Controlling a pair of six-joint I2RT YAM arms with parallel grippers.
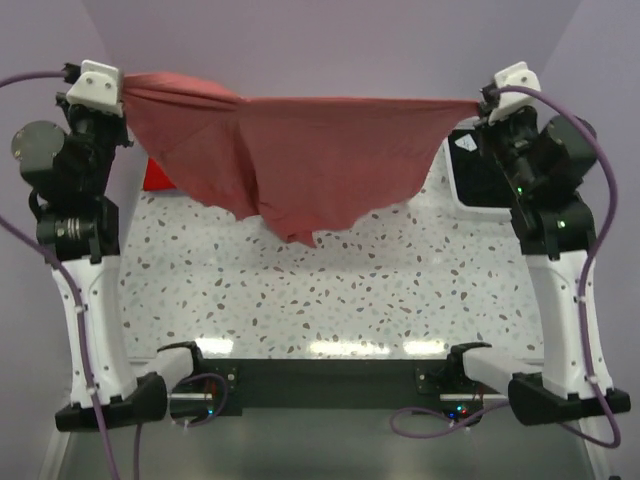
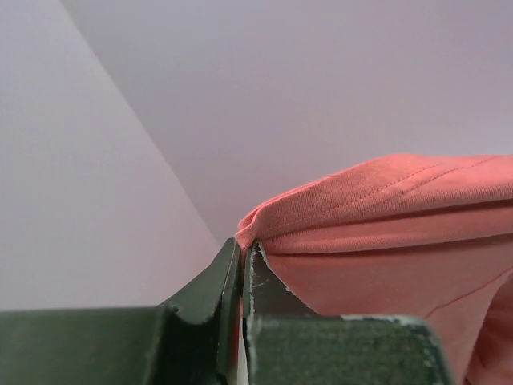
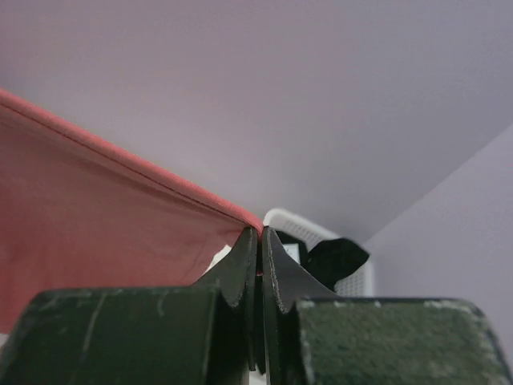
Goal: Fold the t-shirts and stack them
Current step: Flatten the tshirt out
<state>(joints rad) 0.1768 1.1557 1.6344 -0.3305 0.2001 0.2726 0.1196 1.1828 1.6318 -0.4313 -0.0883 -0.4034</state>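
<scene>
A dusty salmon-pink t-shirt (image 1: pixel 300 160) hangs stretched in the air between both arms, its lower part drooping toward the table. My left gripper (image 1: pixel 122 92) is shut on its left corner, and in the left wrist view the pink cloth (image 2: pixel 385 233) bunches out of the pinched jaws of that gripper (image 2: pixel 243 249). My right gripper (image 1: pixel 482 100) is shut on the shirt's right corner; the right wrist view shows the taut hem (image 3: pixel 120 208) running into the closed tips of that gripper (image 3: pixel 260 234). A bright red t-shirt (image 1: pixel 157 178) peeks out behind the hanging one at left. A black t-shirt (image 3: pixel 337 258) lies in the basket.
The white slatted basket (image 1: pixel 452 190) sits at the table's back right, also visible as a basket rim (image 3: pixel 300 224) in the right wrist view. The speckled white tabletop (image 1: pixel 330 290) spreads below the hanging shirt. Lilac walls close in behind and on both sides.
</scene>
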